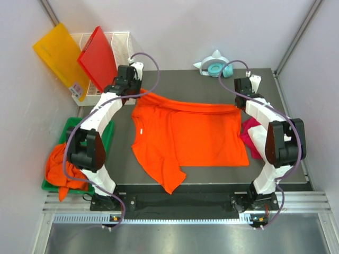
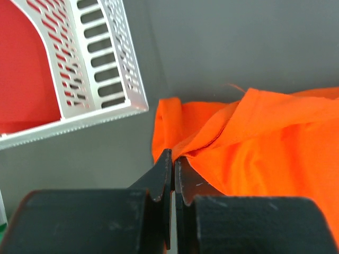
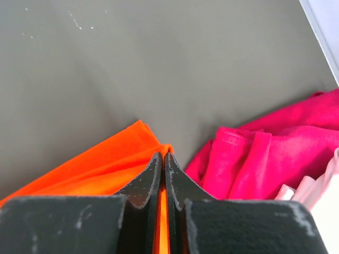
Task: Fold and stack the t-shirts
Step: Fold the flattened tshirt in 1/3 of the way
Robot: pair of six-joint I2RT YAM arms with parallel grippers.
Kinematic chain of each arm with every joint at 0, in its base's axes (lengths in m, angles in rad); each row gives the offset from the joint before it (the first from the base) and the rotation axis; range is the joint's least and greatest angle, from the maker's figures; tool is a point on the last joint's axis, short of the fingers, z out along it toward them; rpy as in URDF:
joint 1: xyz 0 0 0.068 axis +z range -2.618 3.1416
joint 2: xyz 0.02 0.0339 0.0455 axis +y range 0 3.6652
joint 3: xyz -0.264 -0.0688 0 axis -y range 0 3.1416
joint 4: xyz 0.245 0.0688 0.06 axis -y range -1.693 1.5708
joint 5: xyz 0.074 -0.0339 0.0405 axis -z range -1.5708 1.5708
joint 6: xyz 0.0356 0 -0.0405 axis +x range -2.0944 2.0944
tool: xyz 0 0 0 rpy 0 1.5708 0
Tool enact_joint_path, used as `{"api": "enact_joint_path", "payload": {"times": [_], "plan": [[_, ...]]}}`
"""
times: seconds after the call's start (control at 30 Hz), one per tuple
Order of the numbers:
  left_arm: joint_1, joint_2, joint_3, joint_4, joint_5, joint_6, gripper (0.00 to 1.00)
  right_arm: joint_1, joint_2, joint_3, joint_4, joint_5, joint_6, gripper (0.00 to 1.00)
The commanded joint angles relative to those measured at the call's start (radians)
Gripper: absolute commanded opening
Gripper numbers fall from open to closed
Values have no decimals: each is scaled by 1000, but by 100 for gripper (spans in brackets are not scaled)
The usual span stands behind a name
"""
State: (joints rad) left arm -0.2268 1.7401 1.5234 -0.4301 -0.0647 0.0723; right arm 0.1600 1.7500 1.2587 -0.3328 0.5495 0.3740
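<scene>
A: Containers?
B: Green bin (image 1: 107, 136) left of spread orange t-shirt (image 1: 196, 137): heap of orange t-shirts (image 1: 57, 168), count unclear. White rack (image 1: 123, 41) far-left of it: 1 red board (image 1: 98, 58) inside, 1 yellow board (image 1: 58, 55) alongside.
A: Pincers?
B: On far corners, left gripper (image 2: 170, 159) pinches its left, right gripper (image 3: 162, 159) its right. 1 magenta t-shirt (image 1: 250, 138) just right of it.

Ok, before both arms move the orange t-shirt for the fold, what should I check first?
1. Left jaws shut on bright orange cloth t-shirt, far left edge: ok.
2. Right jaws shut on its far right edge: ok.
3. Magenta-pink cloth shirt not caught in right jaws: ok.
4. White perforated metal rack apart from left jaws: ok.
5. Both cloth layers pinched: cannot tell.
6. Shirt lying flat: not ok, far edge bunched.
</scene>
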Motion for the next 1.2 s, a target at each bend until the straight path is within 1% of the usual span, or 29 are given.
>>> {"api": "enact_joint_path", "payload": {"times": [0.0,0.13,0.27,0.6,0.8,1.17], "plan": [[-2,-83,-48,22,-39,-11,0,15,-46,7,12,38,25,0],[7,-106,-86,16,-57,-25,0,13,-37,2,-2,50,28,0],[10,-158,-159,16,-61,-37,0,13,-49,-22,-17,50,54,0],[56,-244,-212,-2,-64,-60,0,19,-76,-82,-31,30,86,0],[61,-295,-284,-7,-63,-49,0,19,-87,-114,-29,30,86,0],[61,-321,-434,21,-40,-54,0,26,-83,-147,-38,35,95,0]]}}
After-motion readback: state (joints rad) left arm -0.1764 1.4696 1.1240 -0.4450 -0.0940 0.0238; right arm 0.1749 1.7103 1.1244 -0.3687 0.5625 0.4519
